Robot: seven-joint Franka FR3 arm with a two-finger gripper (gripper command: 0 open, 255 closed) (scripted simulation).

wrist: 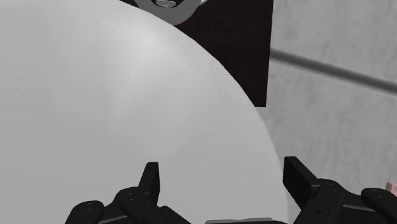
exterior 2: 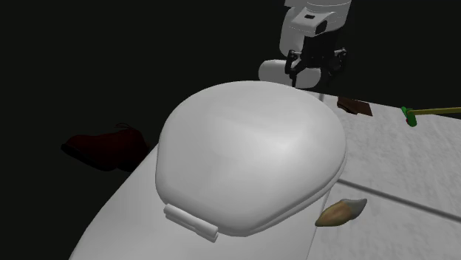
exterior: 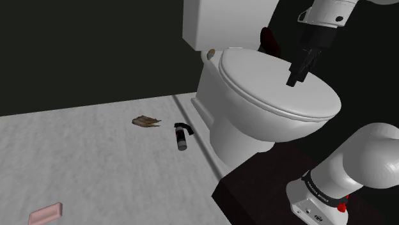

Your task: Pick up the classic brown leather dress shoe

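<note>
The shoe (exterior 2: 103, 148) is dark reddish-brown with laces and lies in shadow beside the toilet, on the second exterior view's left. In the shoulder view a part of the shoe (exterior: 271, 42) shows behind the closed white toilet lid (exterior: 275, 83), next to the tank. My black gripper (exterior: 293, 81) hangs just above the lid's near side, well short of the shoe. Seen from the wrist, the gripper (wrist: 224, 181) is open over the lid (wrist: 114, 95), its fingers (wrist: 151, 181) apart with nothing between them. Opposite, the gripper (exterior 2: 310, 74) sits beyond the lid's far edge.
The white tank (exterior: 224, 22) rises behind the lid. On the grey floor lie a crumpled brown thing (exterior: 146, 121), a black hammer (exterior: 181, 136) and a pink block (exterior: 45, 213). A green-headed brush (exterior 2: 410, 116) and a tan object (exterior 2: 340, 212) lie nearby. My dark stand (exterior: 268, 185) abuts the toilet base.
</note>
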